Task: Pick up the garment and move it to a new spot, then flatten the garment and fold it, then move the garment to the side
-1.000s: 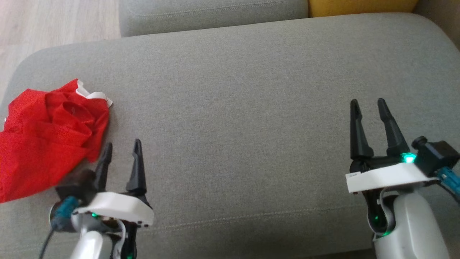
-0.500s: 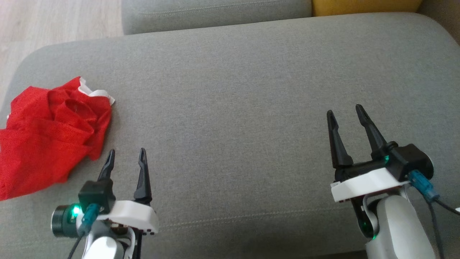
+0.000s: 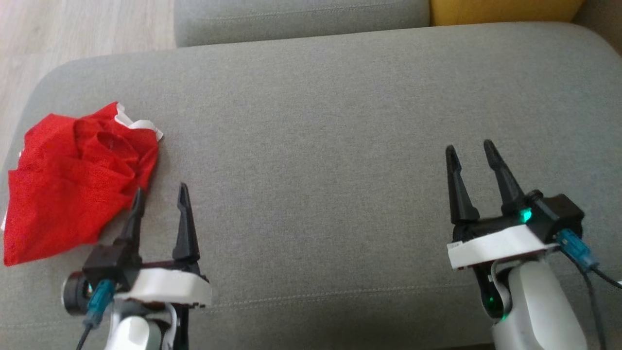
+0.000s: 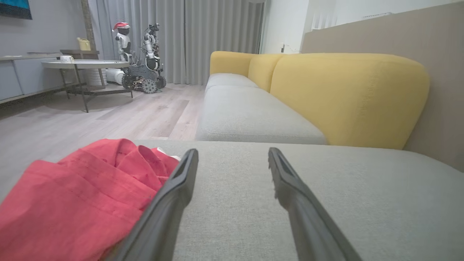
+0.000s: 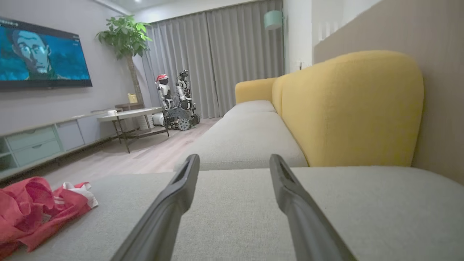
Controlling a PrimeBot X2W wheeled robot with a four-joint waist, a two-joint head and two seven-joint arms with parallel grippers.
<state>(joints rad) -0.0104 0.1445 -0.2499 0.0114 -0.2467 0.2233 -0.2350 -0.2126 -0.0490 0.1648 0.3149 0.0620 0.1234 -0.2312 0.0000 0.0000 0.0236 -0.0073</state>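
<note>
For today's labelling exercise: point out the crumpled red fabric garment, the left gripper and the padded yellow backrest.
crumpled red fabric garment point(image 3: 73, 189): head view, middle of the heap.
left gripper point(image 3: 161, 190): head view, midway between fingertips.
padded yellow backrest point(image 4: 344, 98): left wrist view, nearest cushion's front face.

- My head camera looks steeply down on the grey seat cushion point(image 3: 316, 121) from close above.
- Both my wrist cameras skim low along it toward the yellow backrest point(image 4: 344, 98).
- All three views share the red garment point(image 3: 77, 189) at its left edge.
</note>
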